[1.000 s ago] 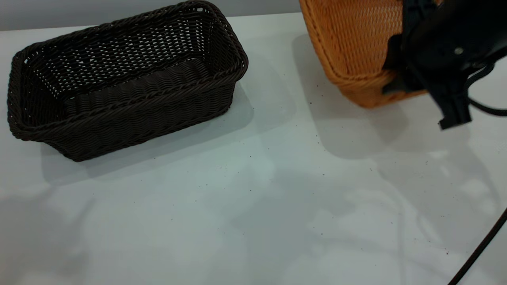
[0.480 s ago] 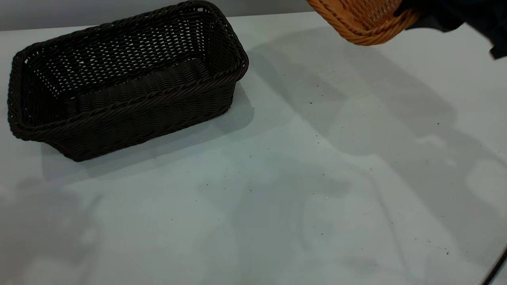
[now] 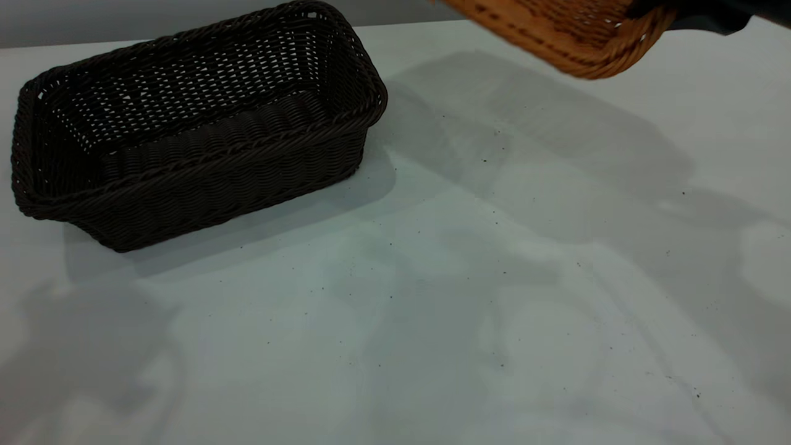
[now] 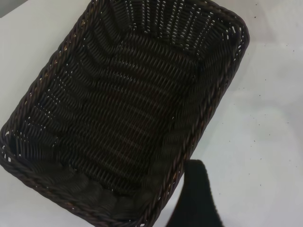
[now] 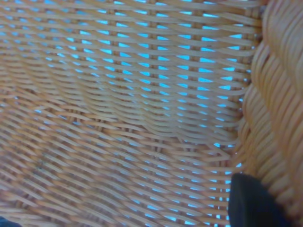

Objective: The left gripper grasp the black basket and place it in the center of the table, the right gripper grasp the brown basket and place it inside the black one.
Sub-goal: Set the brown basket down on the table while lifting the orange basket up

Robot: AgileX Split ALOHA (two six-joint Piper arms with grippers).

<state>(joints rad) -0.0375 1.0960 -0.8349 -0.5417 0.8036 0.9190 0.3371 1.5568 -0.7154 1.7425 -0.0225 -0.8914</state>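
Baskets: 2. 1 black basket [image 3: 191, 123] on table [image 3: 432, 309], near back-left corner. 1 brown basket [image 3: 575, 34] in air over table's back-right edge, cut by frame.

Tables: 1, pale, speckled.

Grippers seen: 2, each partly. 1 left gripper finger [image 4: 195, 198] beside black basket rim. 1 right gripper finger [image 5: 251, 203] against brown basket weave.

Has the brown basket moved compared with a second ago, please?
Yes. The brown basket has risen off the table and shifted toward the black basket, which has stayed put; now only its near end, with rim and part of the inside, shows at the exterior view's top edge.
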